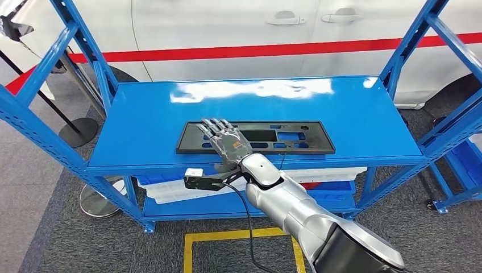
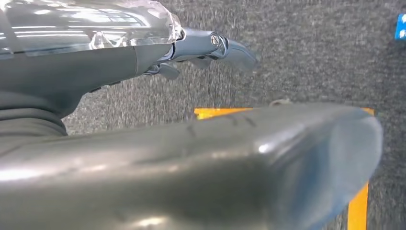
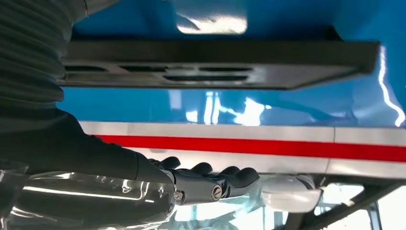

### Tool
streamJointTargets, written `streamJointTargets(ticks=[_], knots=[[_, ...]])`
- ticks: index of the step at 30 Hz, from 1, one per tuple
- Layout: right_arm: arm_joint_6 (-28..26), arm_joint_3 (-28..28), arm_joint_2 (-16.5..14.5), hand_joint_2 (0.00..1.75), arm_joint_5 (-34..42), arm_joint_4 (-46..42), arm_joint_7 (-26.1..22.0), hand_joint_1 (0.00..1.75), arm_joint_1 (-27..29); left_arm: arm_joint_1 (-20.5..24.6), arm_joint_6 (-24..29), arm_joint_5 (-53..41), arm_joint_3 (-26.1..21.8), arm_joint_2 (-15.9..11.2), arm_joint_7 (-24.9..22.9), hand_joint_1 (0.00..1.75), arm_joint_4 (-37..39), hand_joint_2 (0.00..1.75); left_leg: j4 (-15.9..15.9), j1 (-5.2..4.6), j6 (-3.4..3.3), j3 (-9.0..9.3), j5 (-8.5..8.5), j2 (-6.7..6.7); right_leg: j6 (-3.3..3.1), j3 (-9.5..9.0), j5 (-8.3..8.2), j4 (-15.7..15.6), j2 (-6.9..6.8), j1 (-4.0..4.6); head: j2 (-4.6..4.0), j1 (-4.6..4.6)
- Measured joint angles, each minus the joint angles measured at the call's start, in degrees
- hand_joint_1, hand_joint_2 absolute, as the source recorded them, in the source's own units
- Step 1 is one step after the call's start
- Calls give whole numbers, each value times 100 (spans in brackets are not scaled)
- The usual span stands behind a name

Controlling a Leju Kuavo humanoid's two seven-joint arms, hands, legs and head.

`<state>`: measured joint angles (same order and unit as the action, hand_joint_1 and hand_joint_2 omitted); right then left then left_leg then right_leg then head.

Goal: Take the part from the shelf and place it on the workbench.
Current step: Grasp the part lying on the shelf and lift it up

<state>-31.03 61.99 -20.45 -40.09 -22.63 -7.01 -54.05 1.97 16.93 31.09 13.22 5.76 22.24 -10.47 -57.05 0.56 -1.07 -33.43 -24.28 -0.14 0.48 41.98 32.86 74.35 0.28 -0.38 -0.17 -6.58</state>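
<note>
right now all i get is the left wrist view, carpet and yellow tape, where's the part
observer: the black part lies flat on the top level of the blue shelf.
operator: is the right hand on it
observer: the right hand is over the part's left end, fingers stretched out; the right wrist view shows a gap between them and the part.
operator: anything lower down
observer: white trays sit on the lower level.
</note>
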Motion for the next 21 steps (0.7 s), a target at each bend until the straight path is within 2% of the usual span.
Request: streamJointTargets(ticks=[1, 2, 3, 5, 6, 10, 12, 14, 15, 16, 17, 19, 20, 21], knots=[[8, 76, 6, 175, 4, 32, 69, 0, -4, -1, -4, -4, 2, 1, -3, 0, 0, 0, -6, 0, 1, 0, -3, -3, 4, 28, -51, 44, -1, -3, 0, 0], [19, 149, 10, 175, 4, 59, 135, 0, -16, -2, -7, -7, 3, 2, -5, 0, 0, 0, -16, 1, 8, 3, -9, -7, 1, -64, -210, -157, -2, -7, 0, 0], [29, 218, 12, 175, 4, 81, 196, 0, -36, -1, -9, -8, 4, 3, -8, 0, 0, 0, -31, 1, 20, 5, -19, -11, -10, -249, -425, -539, -5, -11, 0, 0], [45, 330, 11, 175, 4, 114, 266, 0, -83, 4, -10, -8, 5, 3, -11, 0, 0, 0, -79, -19, 68, -10, -53, -17, -49, -596, -696, -1263, -7, -3, 0, 0], [49, 370, 11, 175, 4, 128, 280, 0, -98, 6, -10, -8, 5, 3, -13, 0, 0, 0, -98, -30, 95, -20, -66, -18, -70, -679, -740, -1446, -5, 5, 0, -1], [58, 465, 7, 175, 3, 186, 304, 0, -121, 5, -10, -8, 5, 2, -16, 0, 0, 0, -158, -21, 210, -52, -132, -15, -186, -698, -756, -1529, 0, 8, 0, -1], [64, 485, -3, 175, 3, 202, 314, 0, -138, 6, -10, -8, 5, 1, -16, 0, 0, 0, -572, -4, 269, -227, -392, -11, -237, -708, -768, -1550, -11, -19, 0, -2], [98, 518, -8, 175, 3, 223, 379, 0, -138, 4, -10, -8, 5, 1, -16, 0, 0, 0, -1358, 11, 316, -578, -753, -8, -259, -708, -761, -1547, -18, -13, 0, -2], [122, 540, -8, 175, 2, 241, 435, 0, -130, 1, -10, -7, 5, 1, -17, 0, 0, 0, -1663, 15, 329, -726, -845, -8, -263, -709, -758, -1546, -19, -8, 0, -1], [149, 565, -8, 175, -2, 265, 507, 0, -122, -2, -10, -5, 5, 1, -22, 0, 0, 0, -1772, 16, 332, -787, -825, -8, -265, -711, -756, -1544, -19, -6, 0, -1], [167, 589, -8, 175, -9, 292, 579, 0, -116, -3, -11, -3, 5, 1, -27, 0, 0, 0, -1632, 15, 325, -732, -689, -7, -263, -716, -754, -1543, -15, -4, 0, -1], [186, 626, -9, 175, -21, 352, 729, 0, -113, -1, -12, 1, 5, 1, -36, 0, 0, 0, -834, 13, 278, -370, -273, -6, -250, -737, -745, -1544, -4, -2, 0, -2], [185, 635, -10, 175, -24, 390, 803, 0, -114, 1, -11, 3, 5, 1, -40, 0, 0, 0, -455, -1, 246, -191, -138, -7, -232, -741, -740, -1542, 1, 6, 0, -1], [183, 638, -10, 175, -26, 432, 879, 0, -113, 4, -11, 5, 5, 1, -45, 0, 0, 0, -207, -15, 216, -73, -70, -10, -207, -739, -741, -1543, 3, 12, 0, -1]])
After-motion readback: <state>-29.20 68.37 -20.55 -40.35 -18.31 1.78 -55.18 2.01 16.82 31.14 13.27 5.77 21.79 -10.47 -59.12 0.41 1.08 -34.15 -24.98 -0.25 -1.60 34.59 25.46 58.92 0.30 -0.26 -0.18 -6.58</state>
